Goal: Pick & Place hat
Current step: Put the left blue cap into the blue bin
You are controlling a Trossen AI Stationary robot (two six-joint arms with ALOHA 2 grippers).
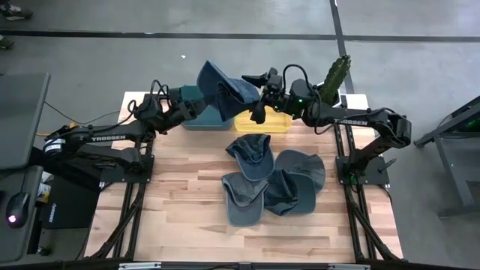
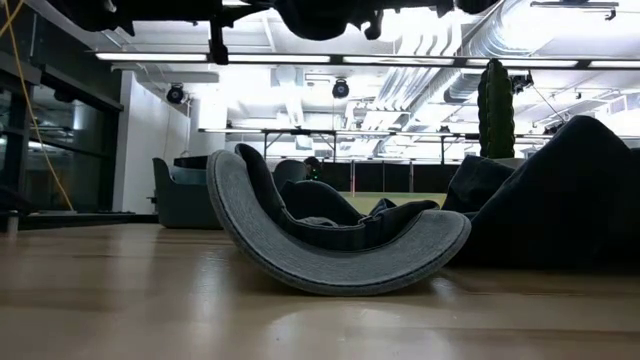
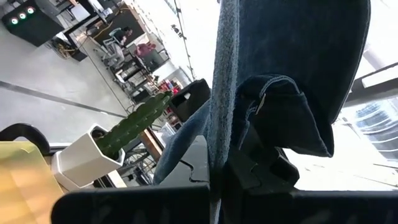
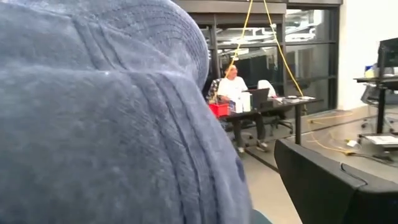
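A blue denim cap (image 1: 221, 86) hangs in the air over the table's far side, between my two grippers. My left gripper (image 1: 201, 99) reaches in from the left and is shut on the cap; in the left wrist view the cap (image 3: 286, 56) rises in front of my left gripper (image 3: 214, 180). My right gripper (image 1: 253, 94) comes in from the right, open, with one finger on each side of the cap's right part. The cap (image 4: 93, 112) fills about the left half of the right wrist view and hides one of that gripper's fingers. My left gripper pinches a thin edge of the cap (image 3: 217, 124) between its two fingers, coming from the table's left. The cap is lifted clear and stands beyond the fingers, above the blue-grey bin.
A blue-grey bin (image 1: 196, 120) and a yellow bin (image 1: 274, 122) sit at the far edge. Several grey and blue caps (image 1: 274, 176) lie piled mid-table; one cap (image 2: 330, 240) rocks on its brim in the low view. A cactus pot (image 1: 335, 75) stands far right. A person (image 4: 233, 87) sits in the room behind.
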